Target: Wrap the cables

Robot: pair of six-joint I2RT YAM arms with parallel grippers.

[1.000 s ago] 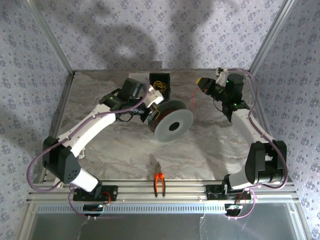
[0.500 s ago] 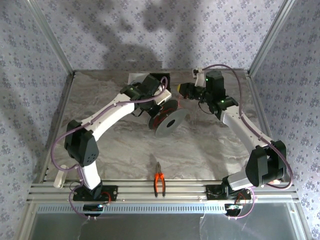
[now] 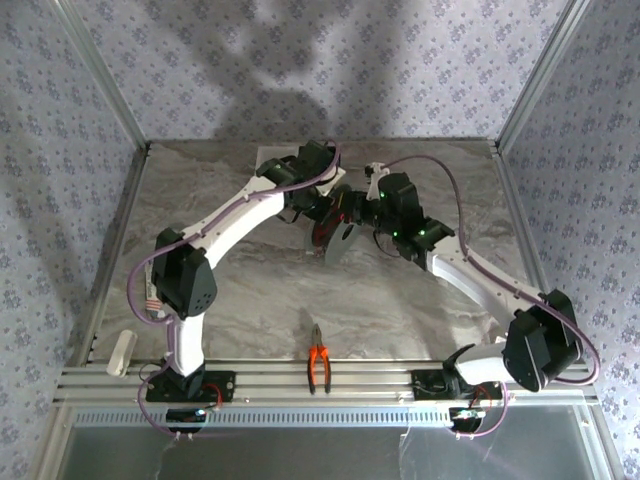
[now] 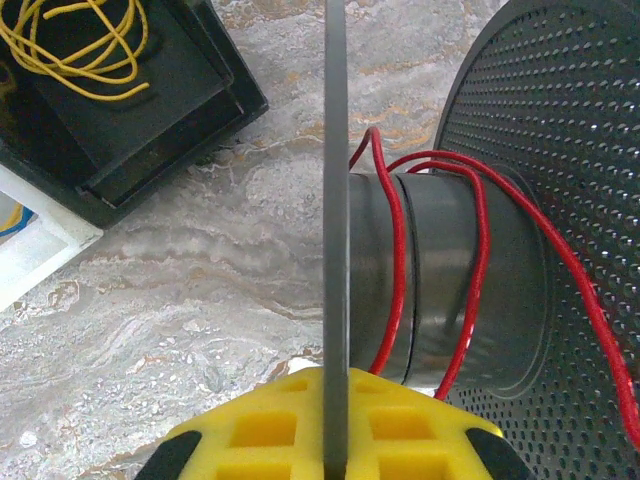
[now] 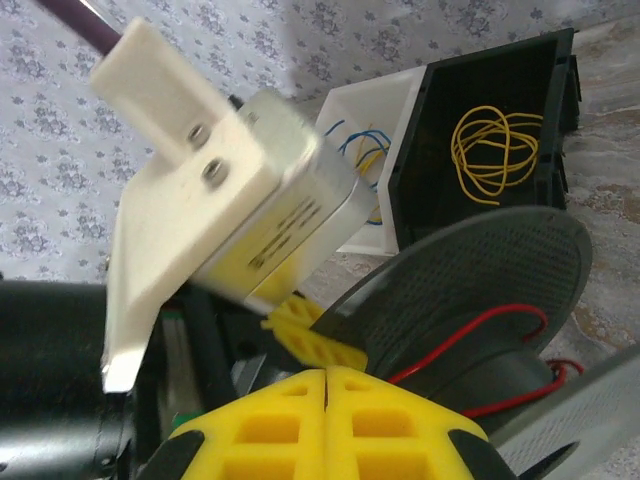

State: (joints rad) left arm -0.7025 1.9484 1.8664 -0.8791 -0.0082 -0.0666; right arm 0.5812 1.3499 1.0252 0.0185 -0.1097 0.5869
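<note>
Cables (image 4: 406,250): thin red wire, a few loose turns around the grey hub of the spool (image 4: 450,290), between its two flanges. One strand trails out across the perforated flange.

Spool: lifted and tilted over the far middle of the marble table (image 4: 200,280), between the two arms.

Left gripper (image 4: 336,425): yellow pads clamped on the thin edge of the near flange, seen edge-on in the left wrist view.

Right gripper (image 5: 326,410): pads pressed flat together, just beside the spool. A red strand runs close past them; cannot tell whether it is pinched.

Containers, at the far edge behind the spool:
- black bin (image 4: 215,95): holds a yellow wire coil (image 4: 70,50), lying loose on its floor.
- white box (image 5: 385,120): touching the black bin's side; holds thin blue and yellow wires (image 5: 358,148), mostly hidden behind the left gripper's body.
</note>
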